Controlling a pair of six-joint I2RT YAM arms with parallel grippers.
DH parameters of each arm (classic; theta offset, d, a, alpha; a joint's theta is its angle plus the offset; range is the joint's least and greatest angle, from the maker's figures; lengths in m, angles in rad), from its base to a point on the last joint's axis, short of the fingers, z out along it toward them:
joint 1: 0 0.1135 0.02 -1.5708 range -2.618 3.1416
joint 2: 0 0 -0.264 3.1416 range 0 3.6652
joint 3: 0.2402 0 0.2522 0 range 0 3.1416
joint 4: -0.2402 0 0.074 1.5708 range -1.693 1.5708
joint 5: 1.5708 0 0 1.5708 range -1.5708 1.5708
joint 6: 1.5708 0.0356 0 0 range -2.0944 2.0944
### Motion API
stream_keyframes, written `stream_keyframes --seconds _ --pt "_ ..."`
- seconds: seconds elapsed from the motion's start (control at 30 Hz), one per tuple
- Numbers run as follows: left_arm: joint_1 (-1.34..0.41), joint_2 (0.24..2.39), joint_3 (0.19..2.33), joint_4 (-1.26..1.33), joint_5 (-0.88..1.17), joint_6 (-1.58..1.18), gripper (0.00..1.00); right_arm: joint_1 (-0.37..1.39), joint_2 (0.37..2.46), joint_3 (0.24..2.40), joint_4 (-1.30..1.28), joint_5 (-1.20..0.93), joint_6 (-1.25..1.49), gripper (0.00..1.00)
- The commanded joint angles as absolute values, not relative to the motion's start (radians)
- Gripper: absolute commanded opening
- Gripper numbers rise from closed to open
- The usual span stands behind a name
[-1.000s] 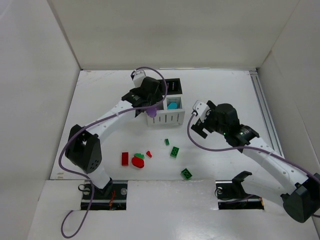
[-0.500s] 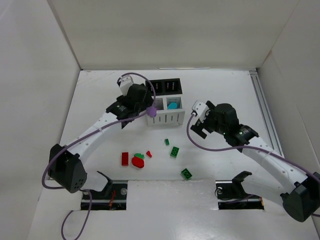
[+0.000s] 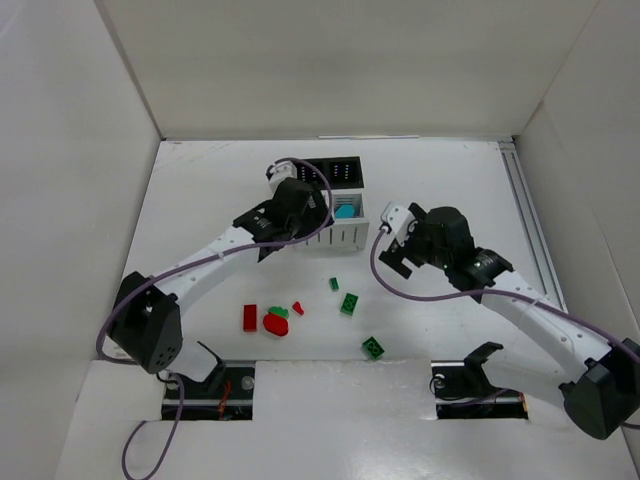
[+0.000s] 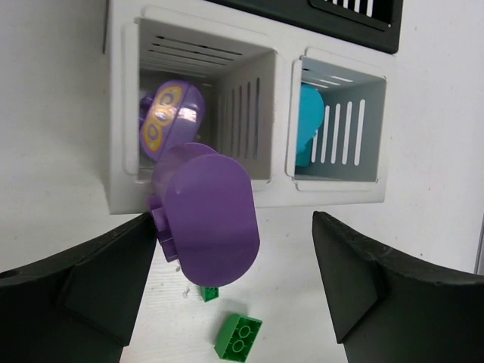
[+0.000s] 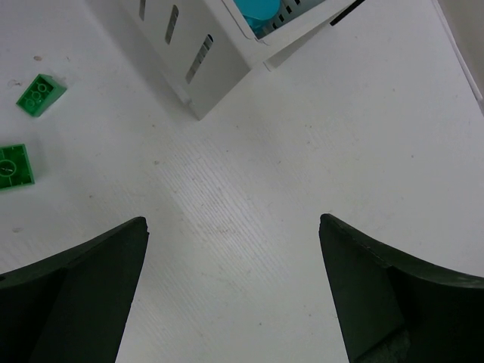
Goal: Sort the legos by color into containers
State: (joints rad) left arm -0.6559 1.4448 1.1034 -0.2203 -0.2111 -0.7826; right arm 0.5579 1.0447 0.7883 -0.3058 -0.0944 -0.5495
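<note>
**Item:** purple lego (image 4: 206, 219). A rounded, flat-faced piece with a stud on one edge.

**Location:** between the fingers of my left gripper (image 4: 231, 223), over the near wall of the bin (image 4: 281, 113), just short of its left white compartment. It lies close against my left finger (image 4: 91, 280), with a clear gap to the right one. I cannot tell whether it clings to that finger or hangs loose.

**Left gripper:** jaws wide, clamping nothing.

**Right gripper** (image 5: 233, 223)**:** jaws wide and empty, over the table (image 5: 302, 113) beside the bin's corner.

**Bin contents:**
- Left white compartment: a second purple piece (image 4: 170, 121) with yellow markings.
- Right white compartment: a cyan lego (image 4: 306, 125).
- Black compartments: I cannot make out what is inside.

**Loose stock:** green legos (image 3: 349, 303) and red legos (image 3: 250, 317) on the table, between the bin and my bases.

**Handling (my judgement):**
- Light, rigid, glossy plastic. It is slippery rather than fragile.
- I would take the blocky pieces across two flat parallel sides, low and centred.
- I would take the rounded ones across their broad faces. A curved edge would likely squirt out of the pads.
- Each piece is small against my fingers, so centring matters before closing.
</note>
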Motion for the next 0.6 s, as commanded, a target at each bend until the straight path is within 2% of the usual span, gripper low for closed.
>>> stream_keyframes --seconds 0.0,0.3,0.57 --pt "-0.653 1.482 1.176 -0.163 -0.195 -0.755 0.8 0.568 1.055 0.79 -0.253 -0.109 -0.543 0.99" --pt "-0.606 1.591 1.302 -0.163 -0.213 -0.735 0.77 0.568 1.095 0.79 -0.244 -0.118 -0.543 0.99" --pt "-0.595 1.55 1.249 -0.163 -0.187 -0.715 0.74 0.595 1.127 0.79 -0.244 -0.129 -0.554 0.99"
